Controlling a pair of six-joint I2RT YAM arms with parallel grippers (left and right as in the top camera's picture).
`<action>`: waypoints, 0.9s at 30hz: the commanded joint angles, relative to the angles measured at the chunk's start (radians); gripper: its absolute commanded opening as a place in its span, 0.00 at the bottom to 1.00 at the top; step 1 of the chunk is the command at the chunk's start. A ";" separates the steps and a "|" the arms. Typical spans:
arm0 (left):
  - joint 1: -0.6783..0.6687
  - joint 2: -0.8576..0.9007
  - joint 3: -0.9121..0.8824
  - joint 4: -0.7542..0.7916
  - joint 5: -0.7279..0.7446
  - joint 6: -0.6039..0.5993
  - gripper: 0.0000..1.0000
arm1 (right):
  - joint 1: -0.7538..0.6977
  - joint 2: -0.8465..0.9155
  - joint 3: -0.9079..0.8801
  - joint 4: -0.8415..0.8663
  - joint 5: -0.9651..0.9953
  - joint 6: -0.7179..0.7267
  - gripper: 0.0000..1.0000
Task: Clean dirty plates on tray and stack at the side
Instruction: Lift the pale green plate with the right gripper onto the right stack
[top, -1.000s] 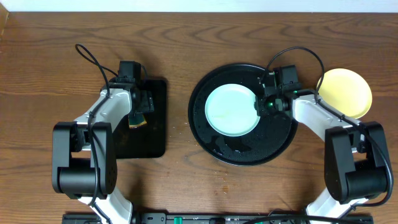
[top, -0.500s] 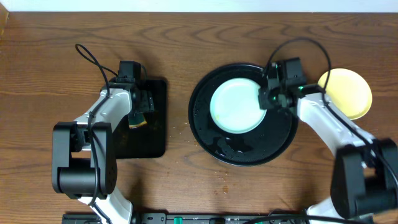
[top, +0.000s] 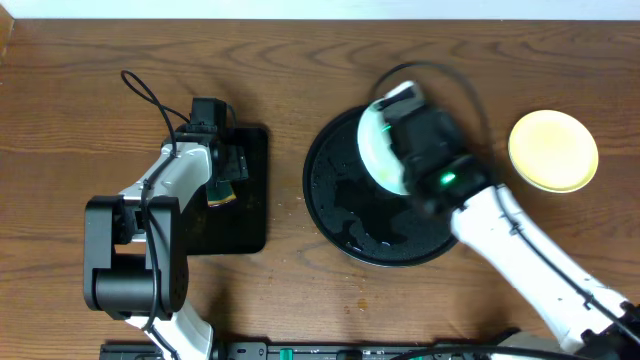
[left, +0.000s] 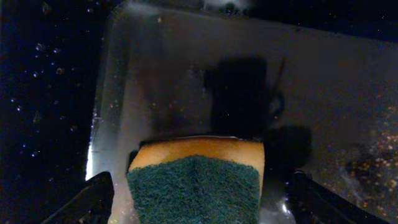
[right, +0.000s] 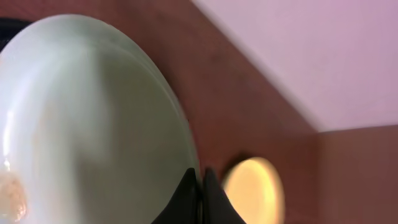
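- Right claw (right: 200, 188): fingertips pinched together on the rim of the blue plate (top: 372, 150), no gap visible between them beyond the rim
- Blue plate: held steeply tilted over the far part of the round tray (top: 335, 205); in the overhead view only a narrow pale arc of it shows, the rest hidden behind the blurred right arm
- Cannot tell whether the plate's lower edge touches the tray
- Right wrist view: the plate's face fills the left side, with a faint orange smear near the lower left
- Round tray: on the table (top: 300, 60), centre right; its floor carries glossy, wet-looking patches on the near side
- Yellow plate (top: 553, 150): flat on the table, right of the round tray and apart from it
- Left claw (left: 199, 199): jaws spread wide over the small tray (top: 250, 225) at the left of the table
- Sponge (left: 196, 180): yellow with a green scouring face, sits between the left fingers (left: 93, 196), a gap showing on each side; no contact visible
- Small tray floor in the left wrist view shows droplets and a dull sheen
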 joint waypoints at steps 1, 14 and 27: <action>0.003 0.000 0.001 -0.002 -0.009 0.017 0.89 | 0.137 -0.015 0.012 0.052 0.362 -0.144 0.01; 0.003 0.000 0.001 -0.002 -0.009 0.017 0.89 | 0.312 -0.004 0.012 0.205 0.594 -0.255 0.01; 0.003 0.000 0.001 -0.002 -0.009 0.017 0.89 | 0.228 -0.004 0.012 0.094 0.256 0.023 0.01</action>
